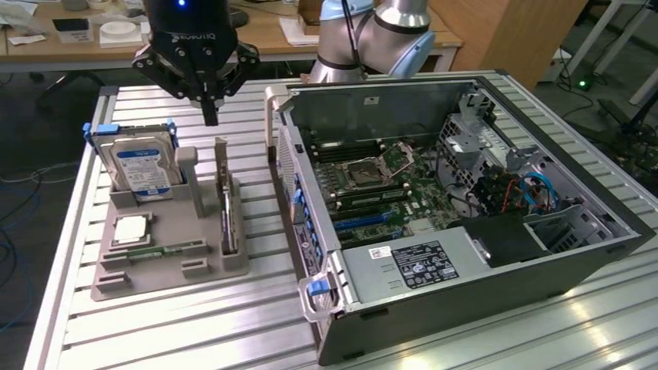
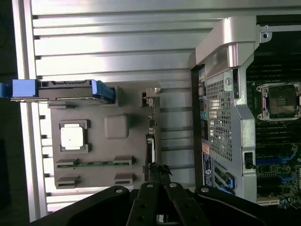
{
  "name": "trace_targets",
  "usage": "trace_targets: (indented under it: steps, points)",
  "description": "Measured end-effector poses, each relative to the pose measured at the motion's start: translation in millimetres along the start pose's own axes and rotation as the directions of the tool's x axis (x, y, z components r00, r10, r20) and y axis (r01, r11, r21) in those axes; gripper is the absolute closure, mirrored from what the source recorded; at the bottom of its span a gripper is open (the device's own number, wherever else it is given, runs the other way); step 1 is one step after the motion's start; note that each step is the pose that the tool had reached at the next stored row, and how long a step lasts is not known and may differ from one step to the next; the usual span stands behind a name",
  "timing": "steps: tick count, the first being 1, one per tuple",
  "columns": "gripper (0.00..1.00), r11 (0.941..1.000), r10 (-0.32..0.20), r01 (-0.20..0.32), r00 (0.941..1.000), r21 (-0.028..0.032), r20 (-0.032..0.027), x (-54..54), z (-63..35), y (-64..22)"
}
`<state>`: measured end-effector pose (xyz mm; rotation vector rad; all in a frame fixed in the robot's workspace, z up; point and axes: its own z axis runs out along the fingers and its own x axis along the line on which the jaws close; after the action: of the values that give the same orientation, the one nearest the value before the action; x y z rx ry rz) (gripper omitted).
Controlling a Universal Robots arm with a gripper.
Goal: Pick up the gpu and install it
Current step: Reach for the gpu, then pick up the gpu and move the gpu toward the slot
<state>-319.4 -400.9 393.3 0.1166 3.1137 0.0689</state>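
Danger at this moment comes mostly from the narrow target. The gpu stands on its thin edge in a slot of the grey tray, between the hard drive and the open computer case, and it is not yet touched. The gripper hangs above the gpu with its fingers pressed together and holding nothing. In the wrist view you see the gripper almost in line with the gpu, which appears there only as a thin dark strip. If you come down with the fingers closed like this, I think they would strike the top edge of the card and could tilt it in the slot or scratch its parts. If the line is a little off to the side, one finger could land on the tray post beside the card. The case wall is also near, so a wide swing with the card could knock its metal bracket against it.
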Motion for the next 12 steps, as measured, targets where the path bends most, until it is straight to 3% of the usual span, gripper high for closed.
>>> trace_targets:
  steps: [12]
  points:
    - [0.89,1.0,0.0,0.0,1.0,0.0001,-0.0001,1.4,-0.1,-0.2]
